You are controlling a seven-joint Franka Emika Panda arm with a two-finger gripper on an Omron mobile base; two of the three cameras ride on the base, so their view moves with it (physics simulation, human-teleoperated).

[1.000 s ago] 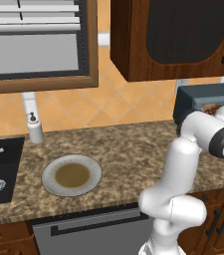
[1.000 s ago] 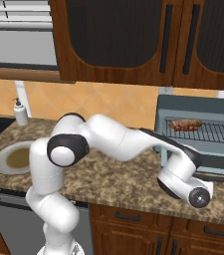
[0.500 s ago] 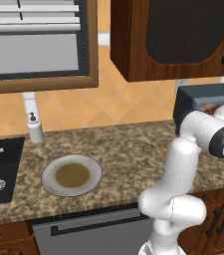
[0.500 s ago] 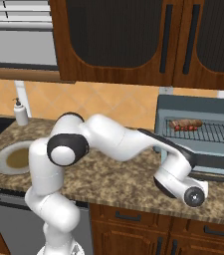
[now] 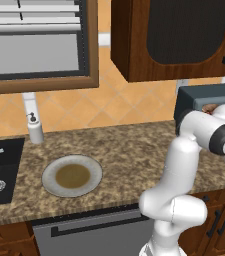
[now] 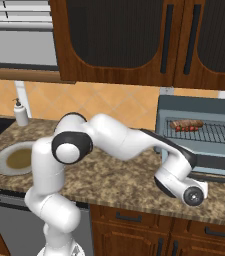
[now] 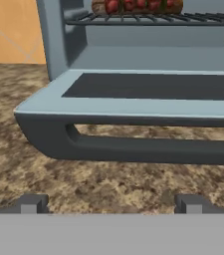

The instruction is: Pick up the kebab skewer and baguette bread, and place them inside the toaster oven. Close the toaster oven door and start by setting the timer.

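Glossy white rounded arm [image 6: 119, 140] w/ dark joint caps

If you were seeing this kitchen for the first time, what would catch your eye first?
The toaster oven at the counter's right end, its door folded down flat, with bread and skewer on the rack. Then the open claw, low before the door's handle, and an empty plate by the sink.

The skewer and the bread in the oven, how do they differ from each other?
The kebab skewer is dotted with small dark-red chunks; the baguette bread is one plain brown loaf. The skewer lies nearer the open front of the toaster oven, the bread just behind it. The skewer looks thinner than the bread. Both rest lengthwise on the wire rack, side by side.
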